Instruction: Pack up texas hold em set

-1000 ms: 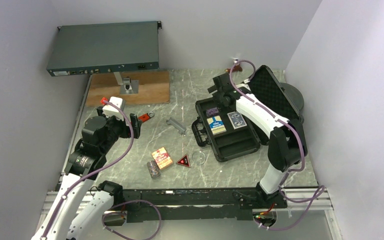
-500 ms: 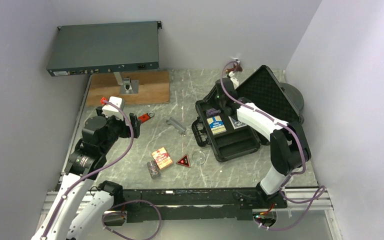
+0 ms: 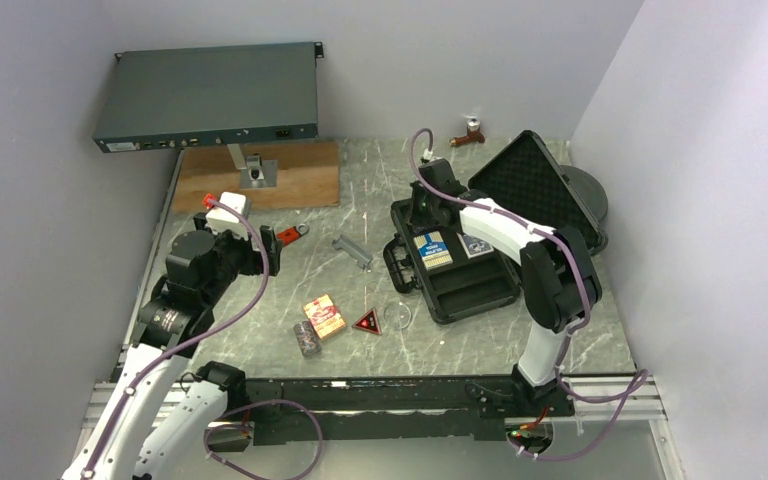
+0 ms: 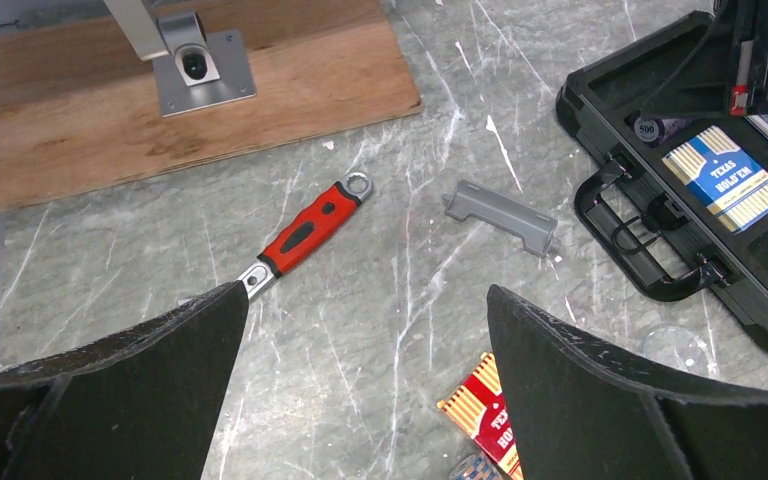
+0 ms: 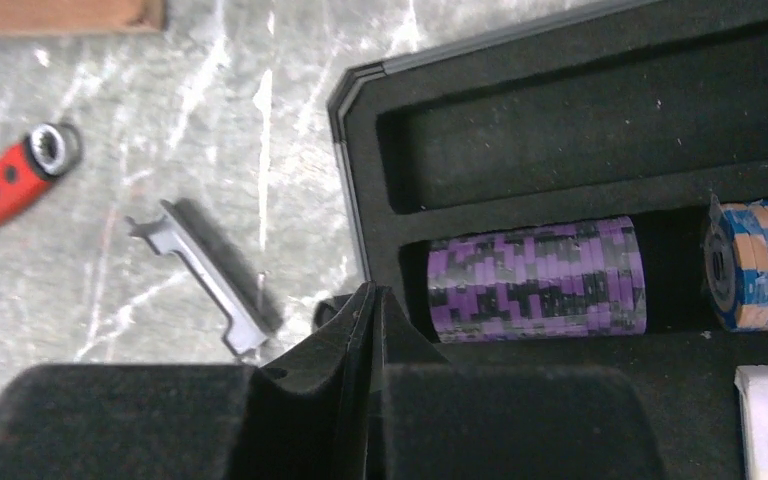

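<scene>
The black poker case lies open at mid-right, its lid raised. Inside are a purple chip stack, a blue-and-orange chip stack, a blue "Texas Hold'em" deck and a blue-backed deck. My right gripper is shut and empty over the case's far left corner. A red card deck, a short chip stack, a red triangle piece and a clear disc lie on the table left of the case. My left gripper hangs open above the table, the red deck by its right finger.
A red-handled wrench and a grey metal bracket lie between the arms. A wooden board with a metal stand carrying a dark rack unit sits at back left. A small red-and-white object stands by the back wall.
My right gripper has closed and swung left from the case's back edge to its far left corner. The left arm has not moved.
</scene>
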You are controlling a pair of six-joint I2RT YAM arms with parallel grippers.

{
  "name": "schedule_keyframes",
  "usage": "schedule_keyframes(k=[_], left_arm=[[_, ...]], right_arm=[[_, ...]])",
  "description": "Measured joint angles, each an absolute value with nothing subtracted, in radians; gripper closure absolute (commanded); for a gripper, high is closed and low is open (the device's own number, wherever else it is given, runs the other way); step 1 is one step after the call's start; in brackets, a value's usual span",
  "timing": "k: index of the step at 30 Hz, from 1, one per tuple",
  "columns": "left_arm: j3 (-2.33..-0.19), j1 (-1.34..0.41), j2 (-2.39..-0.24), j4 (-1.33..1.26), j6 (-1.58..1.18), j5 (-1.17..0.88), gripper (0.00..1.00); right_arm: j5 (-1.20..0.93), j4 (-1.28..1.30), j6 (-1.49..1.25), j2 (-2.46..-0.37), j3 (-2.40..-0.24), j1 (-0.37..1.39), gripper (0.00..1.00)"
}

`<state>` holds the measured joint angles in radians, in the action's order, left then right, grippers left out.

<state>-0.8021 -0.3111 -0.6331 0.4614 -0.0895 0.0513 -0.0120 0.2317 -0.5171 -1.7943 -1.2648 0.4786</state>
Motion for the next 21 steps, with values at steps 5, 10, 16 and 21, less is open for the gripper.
schedule_keyframes(k=[5,10,16,21], left_arm=[[-0.802,-0.311,-0.638,0.462,-0.089,0.052,0.04],[-0.802,-0.311,-0.642,0.462,-0.089,0.052,0.04],[-0.802,-0.311,-0.646,0.462,-0.089,0.052,0.04],[-0.802,-0.311,-0.645,0.462,-0.089,0.054,0.04]], right_arm=[[0.019,0.291,-0.459,-1.821,-1.279,0.479,0.96],[0.064,0.308,-0.421,-1.825,-1.290,0.486,0.96],[0.136,0.315,-0.388,-1.825,-1.291,0.489,0.96],[0.185,0.323,-0.369,-1.826,-1.291,0.490,0.96]])
